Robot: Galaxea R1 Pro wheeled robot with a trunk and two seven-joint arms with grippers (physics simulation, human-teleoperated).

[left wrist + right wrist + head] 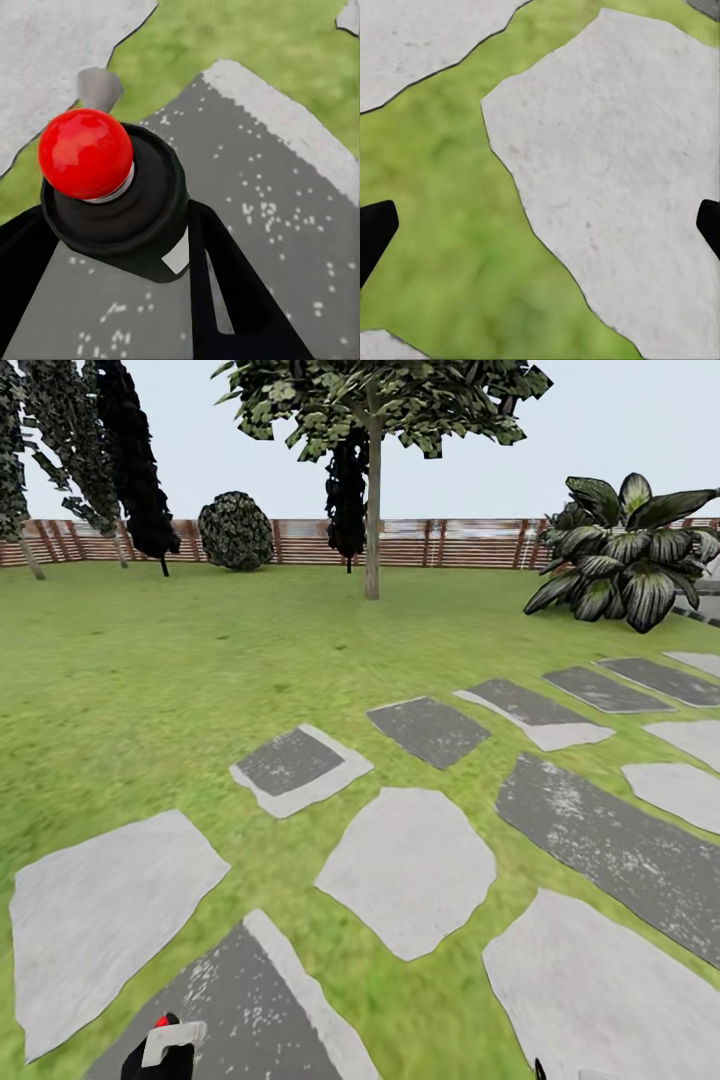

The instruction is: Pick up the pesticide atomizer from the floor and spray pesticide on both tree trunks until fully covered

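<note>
One tree (372, 510) stands ahead across the lawn (150, 660). The left gripper (112, 300) clamps the atomizer (112, 195) over a slab (285, 210). The right gripper (540, 225) is spread wide.

Head view faces lawn, fence (300, 545); wrist views close above stepping stones (622, 172).

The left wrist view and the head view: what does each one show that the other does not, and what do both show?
Left wrist view alone: a close look at the pesticide atomizer with its red knob, held between the left gripper jaws. Head view alone: the tree, the wooden fence, the broad-leaf plant and the round bush. Both: the dark stone slab under the gripper, grass, and the atomizer's red top.
</note>
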